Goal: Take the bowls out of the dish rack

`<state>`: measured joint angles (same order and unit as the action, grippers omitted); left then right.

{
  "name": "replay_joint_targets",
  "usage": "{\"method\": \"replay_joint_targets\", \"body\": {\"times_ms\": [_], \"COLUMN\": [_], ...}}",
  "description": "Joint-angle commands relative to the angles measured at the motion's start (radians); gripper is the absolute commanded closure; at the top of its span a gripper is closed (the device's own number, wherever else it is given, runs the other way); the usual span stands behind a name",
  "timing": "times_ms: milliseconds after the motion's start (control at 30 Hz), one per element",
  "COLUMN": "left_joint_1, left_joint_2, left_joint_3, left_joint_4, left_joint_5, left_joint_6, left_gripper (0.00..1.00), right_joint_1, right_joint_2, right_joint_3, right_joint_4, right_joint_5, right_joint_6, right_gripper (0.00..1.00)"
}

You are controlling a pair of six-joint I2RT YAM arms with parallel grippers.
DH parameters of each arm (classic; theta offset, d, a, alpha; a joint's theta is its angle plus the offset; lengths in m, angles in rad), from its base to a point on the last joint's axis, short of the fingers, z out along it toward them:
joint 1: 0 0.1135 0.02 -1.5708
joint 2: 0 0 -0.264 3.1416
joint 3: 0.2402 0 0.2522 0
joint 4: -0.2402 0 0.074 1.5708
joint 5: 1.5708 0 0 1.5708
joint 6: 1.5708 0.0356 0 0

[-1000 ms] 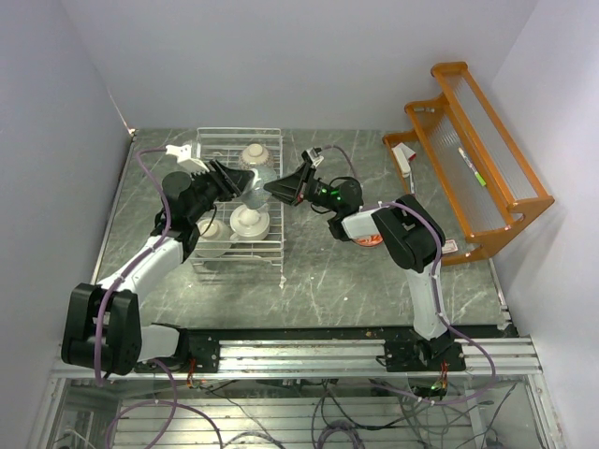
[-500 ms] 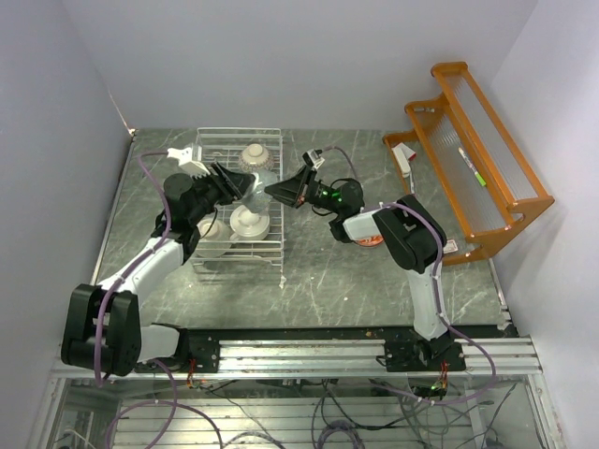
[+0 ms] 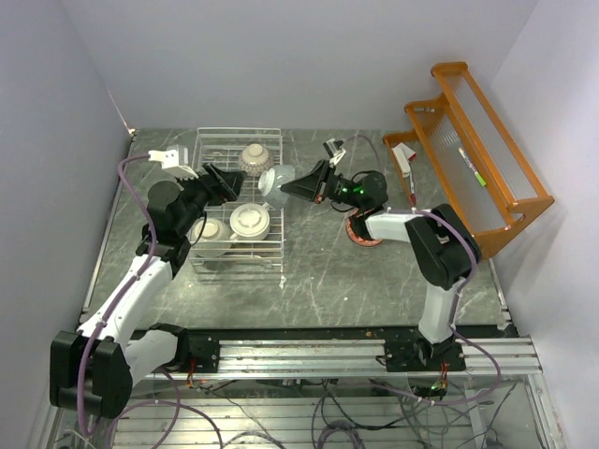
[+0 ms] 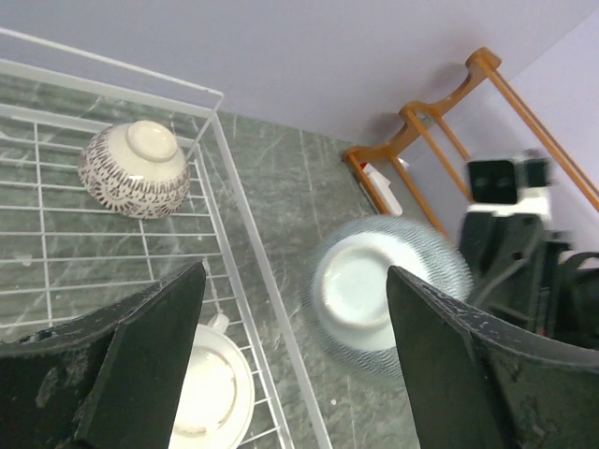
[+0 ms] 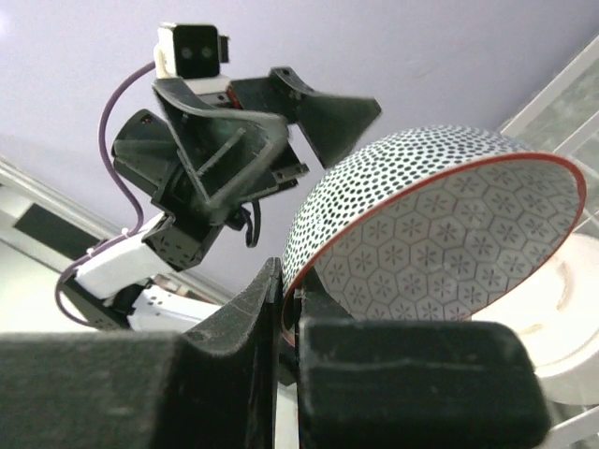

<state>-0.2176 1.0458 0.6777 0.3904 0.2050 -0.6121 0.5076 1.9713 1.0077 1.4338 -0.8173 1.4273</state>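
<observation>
Pretty clearly a robotics lab rig, not anyone's real kitchen. The left arm (image 3: pixel 140 271) and right arm (image 3: pixel 440 253) are bolted to an aluminium rail (image 3: pixel 309 354) at the edge of a dark stone-look counter (image 3: pixel 328 271). Loose cables (image 3: pixel 328 412) tangle underneath, and blank pale walls (image 3: pixel 281 56) box it all in. The only homey bits are a dish rack (image 3: pixel 225 140) and an orange wooden rack (image 3: pixel 487 140).

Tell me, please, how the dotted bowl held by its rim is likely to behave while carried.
The dotted bowl looks like glazed ceramic: probably rigid, slick and breakable if dropped. The right tool pinches only one spot on its rim, so it may pivot or slip.
</observation>
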Motion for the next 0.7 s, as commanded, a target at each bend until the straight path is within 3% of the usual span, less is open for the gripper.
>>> {"method": "replay_joint_targets", "body": {"times_ms": [0, 67, 133, 233, 400, 667], "left_joint_1": [-0.003, -0.003, -0.003, -0.005, -0.006, -0.008], "left_joint_2": [-0.016, -0.014, -0.012, -0.008, 0.01, 0.018], "left_joint_3": [-0.013, -0.013, -0.018, -0.024, -0.03, -0.055], "left_joint_4": [-0.06, -0.067, -0.065, -0.062, -0.071, -0.045], "left_joint_5": [-0.046, -0.039, -0.038, -0.034, -0.015, 0.02], "left_joint_6": [0.047, 0.049, 0.048, 0.045, 0.043, 0.018], "left_gripper": [0.12, 0.12, 0.11, 0.11, 0.12, 0.13], "right_joint_1": [-0.01, -0.009, 0.008, 0.04, 0.046, 0.046], "right_joint_2": [-0.182, -0.279, -0.359, -0.425, -0.467, -0.419], "right_joint_3": [-0.001, 0.033, 0.102, 0.206, 0.315, 0.42], "right_joint_4": [-0.294, -0.643, -1.102, -1.491, -1.857, -2.19], "right_joint_5": [-0.031, 0.028, 0.19, 0.505, 0.856, 1.02], "right_joint_6": [-0.307, -0.563, -0.817, -1.049, -1.189, -1.269], "right_gripper": [1.0, 1.0, 1.0, 1.0, 1.0, 1.0]}}
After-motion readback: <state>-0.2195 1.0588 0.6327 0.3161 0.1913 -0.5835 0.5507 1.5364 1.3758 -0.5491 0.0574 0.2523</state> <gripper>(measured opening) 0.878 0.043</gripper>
